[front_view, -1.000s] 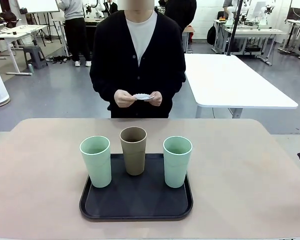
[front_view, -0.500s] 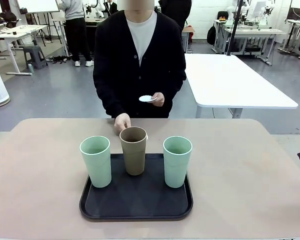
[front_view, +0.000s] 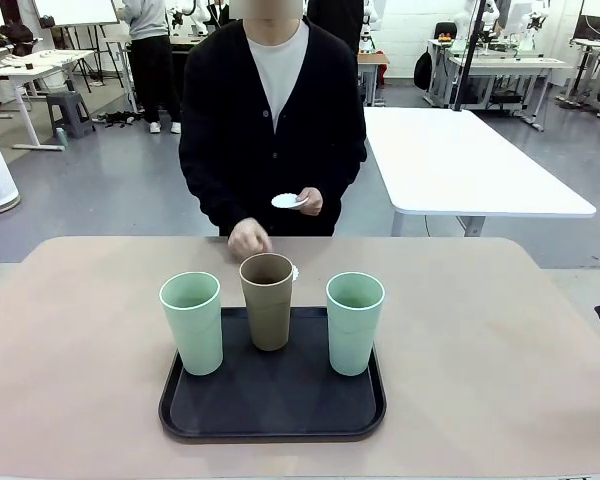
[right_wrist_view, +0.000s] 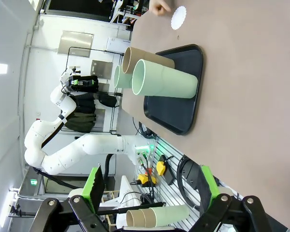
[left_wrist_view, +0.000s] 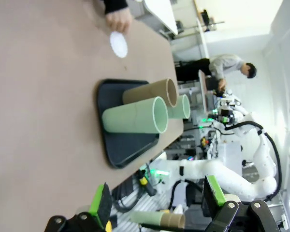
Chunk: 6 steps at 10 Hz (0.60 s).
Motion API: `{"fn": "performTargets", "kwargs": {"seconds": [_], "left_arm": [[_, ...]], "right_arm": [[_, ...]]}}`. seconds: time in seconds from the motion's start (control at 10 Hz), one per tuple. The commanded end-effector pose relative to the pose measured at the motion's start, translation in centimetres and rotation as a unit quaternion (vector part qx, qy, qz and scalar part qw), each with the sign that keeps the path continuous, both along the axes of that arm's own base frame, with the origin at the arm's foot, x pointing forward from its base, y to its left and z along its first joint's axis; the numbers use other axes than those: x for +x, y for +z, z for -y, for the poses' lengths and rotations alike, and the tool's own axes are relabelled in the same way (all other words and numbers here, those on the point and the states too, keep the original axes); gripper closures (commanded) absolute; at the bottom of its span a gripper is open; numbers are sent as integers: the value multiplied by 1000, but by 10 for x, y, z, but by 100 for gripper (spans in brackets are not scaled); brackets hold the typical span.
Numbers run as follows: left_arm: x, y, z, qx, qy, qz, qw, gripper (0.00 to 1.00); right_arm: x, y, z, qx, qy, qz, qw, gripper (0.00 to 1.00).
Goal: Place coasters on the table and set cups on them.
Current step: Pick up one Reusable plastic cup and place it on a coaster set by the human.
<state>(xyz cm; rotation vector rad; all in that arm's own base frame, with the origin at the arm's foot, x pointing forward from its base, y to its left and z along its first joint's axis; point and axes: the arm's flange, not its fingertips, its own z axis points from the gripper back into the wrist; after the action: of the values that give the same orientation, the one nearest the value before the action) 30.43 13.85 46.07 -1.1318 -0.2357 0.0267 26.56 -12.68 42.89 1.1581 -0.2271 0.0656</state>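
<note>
Risk we see: the coaster (left_wrist_view: 118, 44) lies toward the far edge of the table (front_view: 500, 340), just behind the brown cup (front_view: 267, 300), so our wide-open, empty left gripper (left_wrist_view: 157, 198) and right gripper (right_wrist_view: 150, 182) could topple that cup or skid the coaster when reaching.

Ahead of my left gripper (left_wrist_view: 157, 198): table (left_wrist_view: 48, 96) matte beige; cups (left_wrist_view: 133, 121) matte, smooth; coaster (left_wrist_view: 119, 44) thin white paper; tray (left_wrist_view: 130, 150) smooth black.
</note>
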Motion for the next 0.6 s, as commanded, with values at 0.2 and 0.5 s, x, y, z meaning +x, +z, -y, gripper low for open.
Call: {"fn": "performTargets", "kwargs": {"seconds": [0.2,0.5], "left_arm": [[6,22,4,62,-120,106,985,0],[49,54,53,247,-216,166,930,0]], "right_arm": [[0,0,0,4,1,0,1000,0],[0,0,0,4,1,0,1000,0]]}}
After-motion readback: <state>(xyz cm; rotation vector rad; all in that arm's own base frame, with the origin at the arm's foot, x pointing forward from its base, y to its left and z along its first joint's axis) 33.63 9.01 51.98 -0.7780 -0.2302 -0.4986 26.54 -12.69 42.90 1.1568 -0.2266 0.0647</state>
